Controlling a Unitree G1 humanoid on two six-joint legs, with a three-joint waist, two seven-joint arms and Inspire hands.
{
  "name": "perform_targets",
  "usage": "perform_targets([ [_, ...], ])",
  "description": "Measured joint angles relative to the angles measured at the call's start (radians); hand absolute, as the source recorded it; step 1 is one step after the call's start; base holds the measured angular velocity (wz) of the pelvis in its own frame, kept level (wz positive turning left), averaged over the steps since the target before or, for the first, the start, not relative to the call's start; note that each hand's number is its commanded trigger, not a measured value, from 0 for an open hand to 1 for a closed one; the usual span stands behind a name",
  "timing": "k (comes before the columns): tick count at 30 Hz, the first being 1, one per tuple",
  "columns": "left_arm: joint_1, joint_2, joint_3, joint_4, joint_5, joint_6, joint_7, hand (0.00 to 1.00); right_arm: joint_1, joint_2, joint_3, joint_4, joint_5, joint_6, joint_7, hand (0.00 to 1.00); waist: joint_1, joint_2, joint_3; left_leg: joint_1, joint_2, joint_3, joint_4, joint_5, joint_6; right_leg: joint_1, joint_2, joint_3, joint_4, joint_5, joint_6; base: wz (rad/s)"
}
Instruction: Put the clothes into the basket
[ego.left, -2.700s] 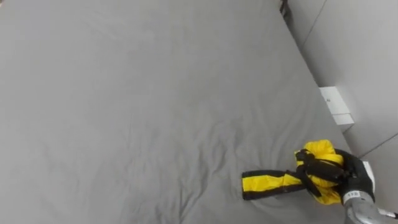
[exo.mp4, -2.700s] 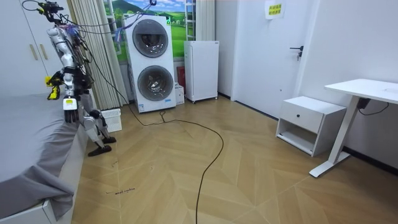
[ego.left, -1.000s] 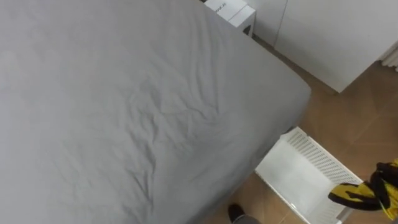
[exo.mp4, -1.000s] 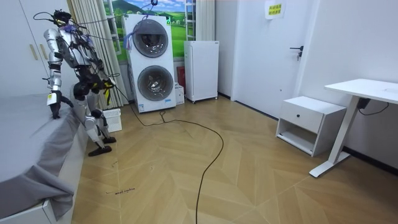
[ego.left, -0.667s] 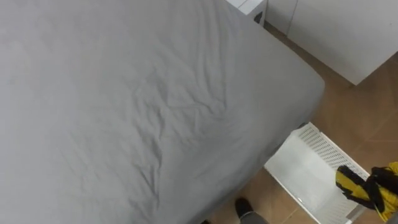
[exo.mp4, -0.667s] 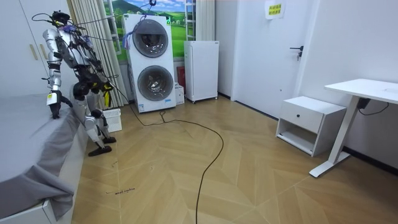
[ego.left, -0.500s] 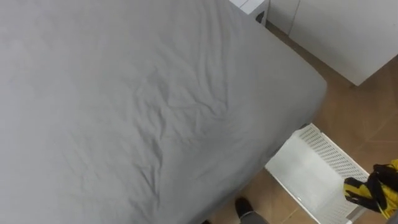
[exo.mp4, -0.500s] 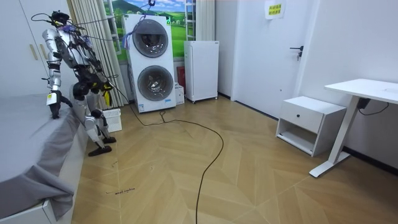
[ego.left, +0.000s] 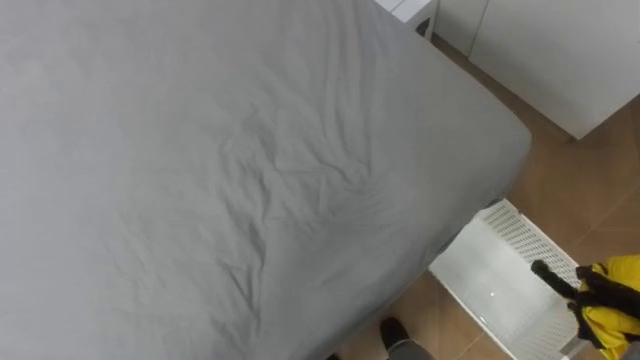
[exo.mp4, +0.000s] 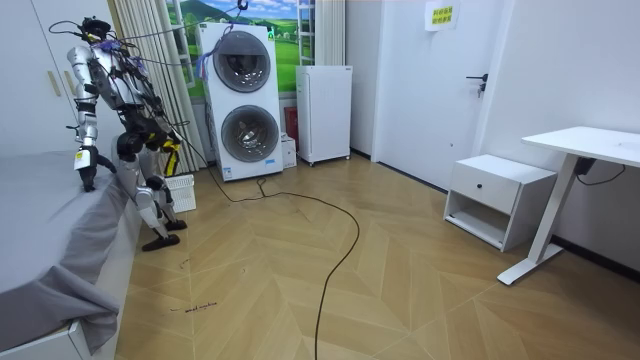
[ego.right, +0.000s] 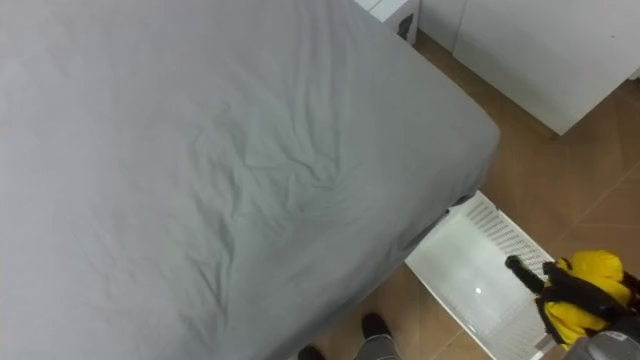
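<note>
A bunched yellow and black garment (ego.right: 592, 266) hangs at the lower right, with my right hand (ego.right: 572, 285) opening on it. It hovers over the right end of the white slotted basket (ego.left: 522, 236), which stands on the wooden floor by the corner of the grey bed (ego.left: 250, 150). The same garment (ego.left: 618, 274) sits at the frame's right edge. In the room view I stand at the bed's corner, and my right hand (exo.mp4: 168, 148) holds the garment above the basket (exo.mp4: 181, 191). My left hand (exo.mp4: 84, 158) hangs over the bed.
White cupboard fronts (ego.left: 560, 50) stand beyond the bed's corner. In the room view, stacked washing machines (exo.mp4: 240, 100) and a curtain are just behind me, with a white cabinet (exo.mp4: 325, 112), a bedside unit (exo.mp4: 497, 198) and a desk (exo.mp4: 590, 145) farther off.
I have turned from the bed to the basket, carrying the garment off the sheet. In the last second the garment drew up into a tighter bunch at the basket's right end.
</note>
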Motion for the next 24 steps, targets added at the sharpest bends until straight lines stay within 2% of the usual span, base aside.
perform_targets([
  [16,0.003,0.001,0.000,0.000,0.000,-0.011,0.000,0.00,0.010,0.002,-0.002,0.039,0.030,0.001,0.033,0.00,0.002,0.000,-0.0004,0.026,0.001,-0.020,-0.002,0.000,0.001,0.057,-0.007,-0.029,-0.038,0.000,0.001,0.06],
  [21,0.009,0.003,0.000,0.000,-0.001,-0.010,-0.003,0.00,0.025,0.002,0.000,0.041,0.093,0.000,0.032,0.00,0.002,-0.006,0.0013,0.069,0.001,-0.020,-0.018,0.000,0.001,0.112,-0.005,-0.034,-0.070,-0.002,0.004,0.08],
  [24,0.012,0.014,0.000,-0.001,0.000,-0.011,-0.006,0.00,0.026,0.005,0.000,0.041,0.103,0.000,0.026,0.00,0.003,-0.017,0.0010,0.082,-0.001,-0.022,-0.021,0.000,0.001,0.129,-0.007,-0.036,-0.075,-0.004,0.007,0.07],
])
